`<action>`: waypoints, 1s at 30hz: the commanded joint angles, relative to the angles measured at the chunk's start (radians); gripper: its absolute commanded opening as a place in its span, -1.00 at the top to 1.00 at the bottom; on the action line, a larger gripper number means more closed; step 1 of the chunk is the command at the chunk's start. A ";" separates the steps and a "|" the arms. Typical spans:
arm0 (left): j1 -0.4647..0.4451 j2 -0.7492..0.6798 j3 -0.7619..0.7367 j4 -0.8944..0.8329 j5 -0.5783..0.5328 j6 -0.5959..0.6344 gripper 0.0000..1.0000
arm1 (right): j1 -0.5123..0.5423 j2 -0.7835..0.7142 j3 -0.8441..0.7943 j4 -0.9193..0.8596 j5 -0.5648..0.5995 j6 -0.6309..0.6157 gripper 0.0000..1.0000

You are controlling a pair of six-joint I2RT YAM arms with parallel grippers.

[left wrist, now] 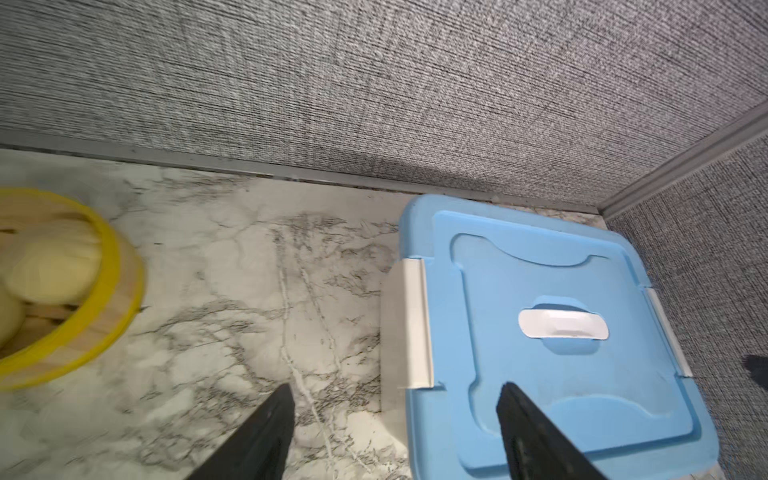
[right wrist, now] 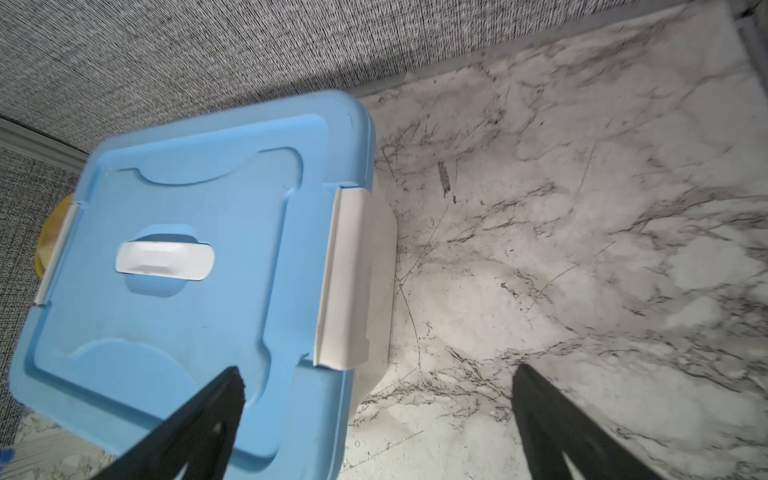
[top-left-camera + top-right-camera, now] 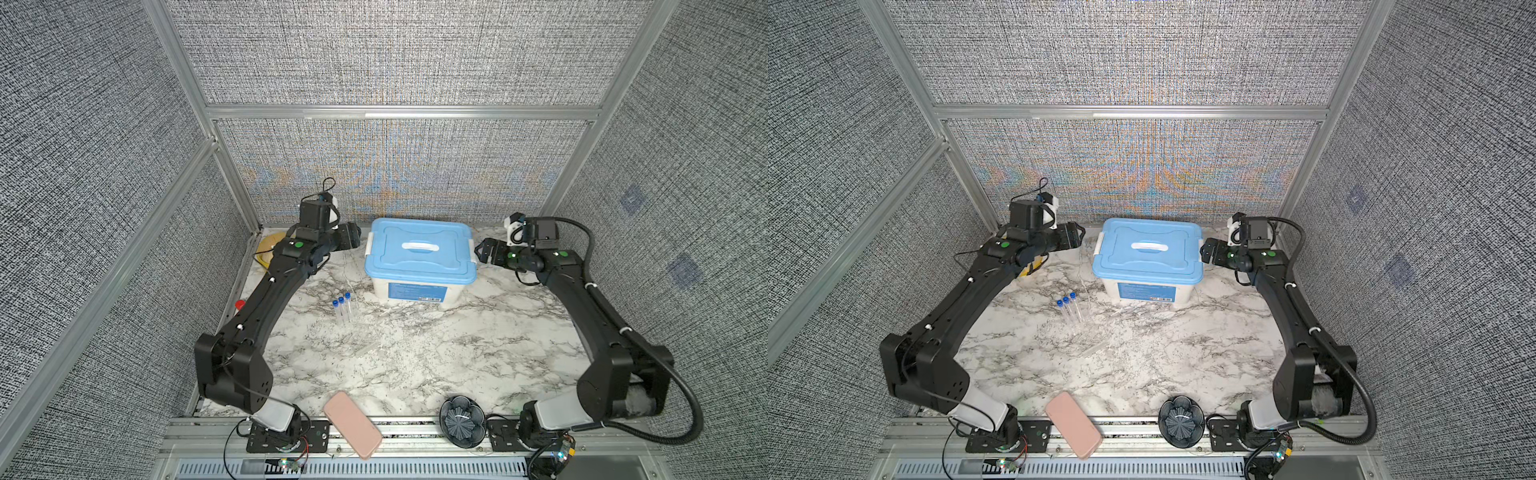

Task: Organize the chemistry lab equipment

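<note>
Three slim clear tubes with blue caps (image 3: 341,308) (image 3: 1070,309) lie side by side on the marble table, left of centre. Behind them stands a white storage box with a closed blue lid (image 3: 419,253) (image 3: 1148,251). My left gripper (image 3: 353,237) (image 1: 397,386) hovers open at the box's left end, its fingers clear of the white side latch (image 1: 409,324). At the box's right end my right gripper (image 3: 482,249) (image 2: 376,370) hangs open, near the other white latch (image 2: 345,278). Neither gripper holds anything. A faint pale stick (image 3: 368,348) lies mid-table.
A yellow-rimmed wooden steamer with pale buns (image 1: 116,266) (image 3: 266,249) sits in the back left corner. A small red cup (image 3: 240,304) shows beside the left arm. A pink phone (image 3: 352,424) and a dark flower-shaped bowl (image 3: 462,420) rest at the front edge.
</note>
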 commanded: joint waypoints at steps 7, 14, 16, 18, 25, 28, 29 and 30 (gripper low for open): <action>0.010 -0.374 -0.418 0.222 -0.380 0.095 -0.98 | -0.011 -0.376 -0.401 0.372 0.316 0.033 -0.98; 0.050 -0.561 -0.755 0.396 -0.555 0.180 -0.98 | -0.032 -0.530 -0.688 0.498 0.377 -0.069 -0.98; 0.080 -0.559 -0.830 0.463 -0.578 0.189 -0.98 | -0.037 -0.553 -0.799 0.637 0.350 -0.145 -0.98; 0.112 -0.552 -0.897 0.546 -0.579 0.215 -0.98 | -0.037 -0.546 -0.913 0.802 0.324 -0.225 -0.98; 0.150 -0.418 -1.102 0.985 -0.502 0.392 -0.98 | -0.041 -0.328 -1.083 1.172 0.290 -0.289 -0.98; 0.150 -0.307 -1.103 1.085 -0.464 0.414 -0.98 | -0.043 -0.167 -1.086 1.378 0.207 -0.316 -0.98; 0.155 -0.263 -1.109 1.141 -0.464 0.411 -0.98 | -0.045 -0.129 -1.062 1.386 0.202 -0.291 -0.98; 0.155 -0.220 -1.118 1.208 -0.468 0.416 -0.98 | -0.048 -0.100 -1.036 1.371 0.189 -0.270 -0.98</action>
